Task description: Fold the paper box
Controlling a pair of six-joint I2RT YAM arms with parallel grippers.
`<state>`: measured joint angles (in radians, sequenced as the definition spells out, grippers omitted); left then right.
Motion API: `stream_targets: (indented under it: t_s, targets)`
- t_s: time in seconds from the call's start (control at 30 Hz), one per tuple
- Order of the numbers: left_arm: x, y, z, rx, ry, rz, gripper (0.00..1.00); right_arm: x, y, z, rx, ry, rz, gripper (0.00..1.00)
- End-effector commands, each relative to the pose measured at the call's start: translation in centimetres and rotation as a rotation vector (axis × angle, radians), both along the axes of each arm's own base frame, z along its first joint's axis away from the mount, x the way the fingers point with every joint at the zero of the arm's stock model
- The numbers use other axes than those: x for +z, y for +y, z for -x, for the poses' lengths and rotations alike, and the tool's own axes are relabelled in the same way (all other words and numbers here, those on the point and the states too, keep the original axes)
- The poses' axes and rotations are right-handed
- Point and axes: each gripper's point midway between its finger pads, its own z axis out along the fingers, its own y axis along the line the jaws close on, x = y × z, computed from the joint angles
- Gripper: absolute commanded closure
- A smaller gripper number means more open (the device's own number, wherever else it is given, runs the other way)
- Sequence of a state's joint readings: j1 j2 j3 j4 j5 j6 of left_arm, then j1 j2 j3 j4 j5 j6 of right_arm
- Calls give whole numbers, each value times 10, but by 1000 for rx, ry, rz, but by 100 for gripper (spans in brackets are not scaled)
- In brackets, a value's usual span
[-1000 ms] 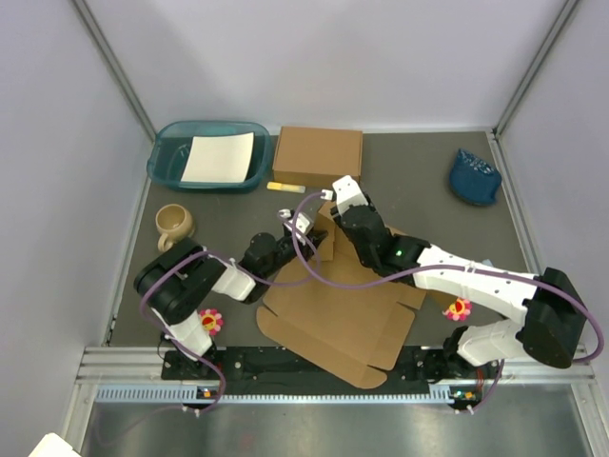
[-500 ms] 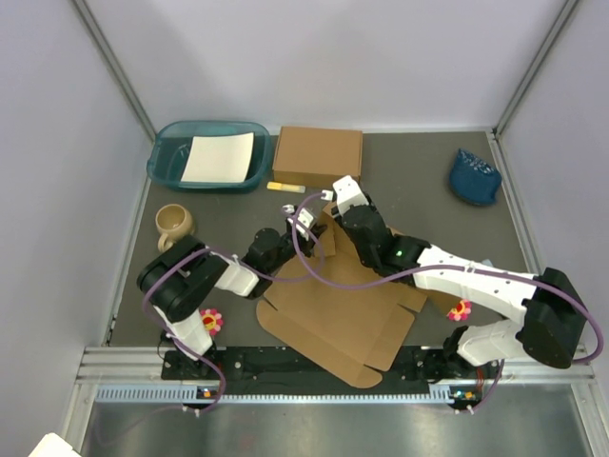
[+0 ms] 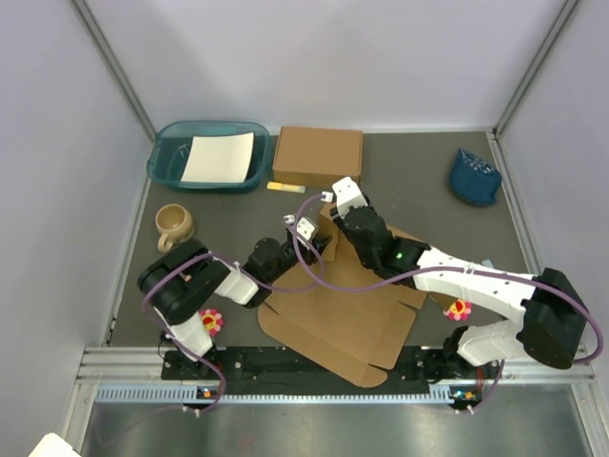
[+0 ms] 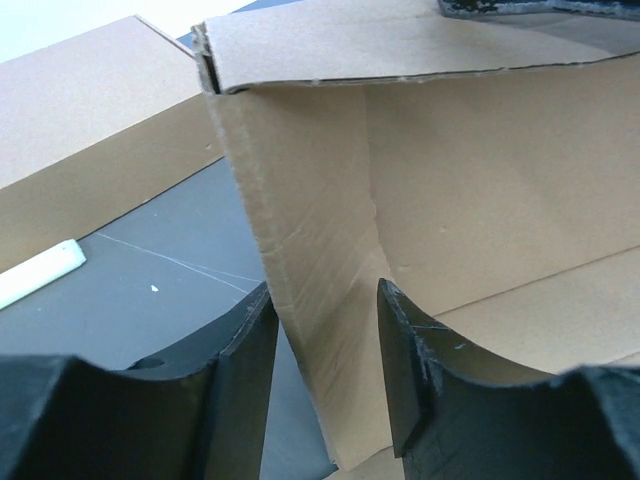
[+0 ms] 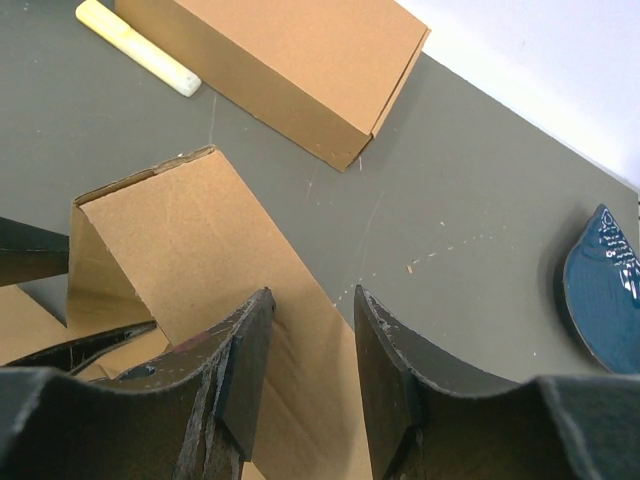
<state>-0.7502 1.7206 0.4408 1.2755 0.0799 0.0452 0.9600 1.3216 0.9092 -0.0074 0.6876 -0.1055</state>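
The brown die-cut cardboard paper box (image 3: 343, 319) lay mostly flat on the dark grey table (image 3: 419, 190), near my bases, with one far flap (image 4: 320, 200) raised. My left gripper (image 4: 322, 335) straddled that flap's upright edge, my right gripper (image 5: 312, 345) its sloping top. Both stood half apart — whether either pinched, I could not tell.

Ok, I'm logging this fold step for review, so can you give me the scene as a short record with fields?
paper box: mostly flat on the table, one far flap raised
left fingers: apart, raised flap between them
right fingers: apart, at the same flap from the other side
closed box: behind the sheet, yellow stick beside it
tray: far left, white sheet inside
mug: left side
blue object: far right
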Motion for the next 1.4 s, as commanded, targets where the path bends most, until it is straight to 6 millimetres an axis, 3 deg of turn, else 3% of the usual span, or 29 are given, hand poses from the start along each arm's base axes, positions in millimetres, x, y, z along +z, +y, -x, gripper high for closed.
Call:
stream_targets:
  t_s: [0.0,0.17,0.3,0.6,0.7,0.8,0.83,0.9,1.07,1.33,1.37]
  targets:
    - [2,-16,21,-127,-9,-13,50,-52,8,21,117,143,91,59]
    - [-19,-23,30,-185,64,-85,48,-51,9,21,126,141,88,59]
    - [-44,-25,25,-176,129,-165,48,-51,10,22,132,143,88,59]
    - [-70,-29,25,-191,204,-235,48,-52,13,22,146,148,88,60]
    - [-78,-29,28,-195,217,-250,52,-53,14,22,150,150,88,60]
    - [-81,-28,31,-199,215,-239,73,-54,13,22,147,150,91,60]
    - [-83,-28,33,-198,220,-237,86,-54,14,22,151,150,92,60]
    - [-83,-27,32,-190,221,-231,97,-53,14,22,149,150,92,60]
    - [-76,-26,30,-160,208,-197,100,-53,14,22,150,149,92,60]
    - [-70,-18,48,-172,227,-174,46,-51,14,21,152,144,93,60]
    - [-70,-17,49,-172,226,-169,28,-51,15,21,152,144,93,60]
